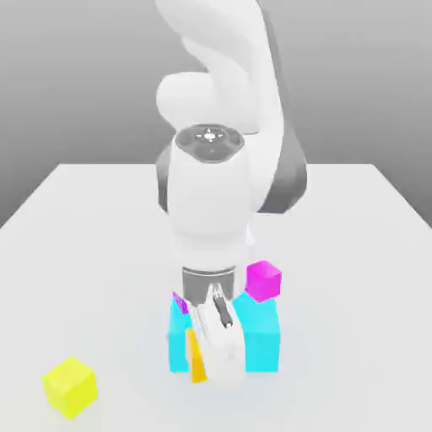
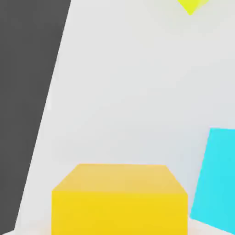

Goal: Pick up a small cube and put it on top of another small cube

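Observation:
My gripper point(image 1: 211, 369) points down at the front of the table, right in front of the cyan block point(image 1: 260, 336). It is shut on the small cube point(image 1: 197, 361), an amber cube of which a narrow strip shows beside the white fingers point(image 1: 221, 350). In the hand view the small cube point(image 2: 119, 199) sits close and centred, with the cyan block point(image 2: 215, 176) just beside it. Whether the cube rests on the table or is slightly lifted I cannot tell.
A magenta cube point(image 1: 263, 280) lies at the cyan block's far corner, and a second magenta piece point(image 1: 179, 301) peeks out behind the hand. A lemon-yellow cube point(image 1: 71, 386) point(image 2: 190, 5) stands apart toward the exterior view's left. The white table point(image 1: 101, 253) ends at a dark edge point(image 2: 27, 92).

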{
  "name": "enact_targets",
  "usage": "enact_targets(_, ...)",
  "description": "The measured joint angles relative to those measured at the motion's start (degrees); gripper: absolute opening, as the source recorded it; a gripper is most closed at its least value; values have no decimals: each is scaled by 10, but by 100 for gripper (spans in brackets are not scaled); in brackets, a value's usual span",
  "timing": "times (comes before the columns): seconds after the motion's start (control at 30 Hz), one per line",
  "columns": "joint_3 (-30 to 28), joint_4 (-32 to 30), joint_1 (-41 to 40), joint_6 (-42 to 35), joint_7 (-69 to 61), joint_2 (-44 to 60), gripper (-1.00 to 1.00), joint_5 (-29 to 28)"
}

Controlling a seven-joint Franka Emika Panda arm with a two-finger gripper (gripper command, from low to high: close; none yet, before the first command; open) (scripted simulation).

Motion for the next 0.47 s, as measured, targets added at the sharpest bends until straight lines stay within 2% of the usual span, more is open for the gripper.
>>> enact_targets(0.17,-59,18,-73,-18,-33,-7,-100,36)
enact_targets(0.3,-82,25,-78,37,-21,54,-100,17)
enact_targets(0.33,-88,26,-74,55,-16,73,100,10)
enact_targets(0.47,-88,26,-74,55,-16,73,100,10)
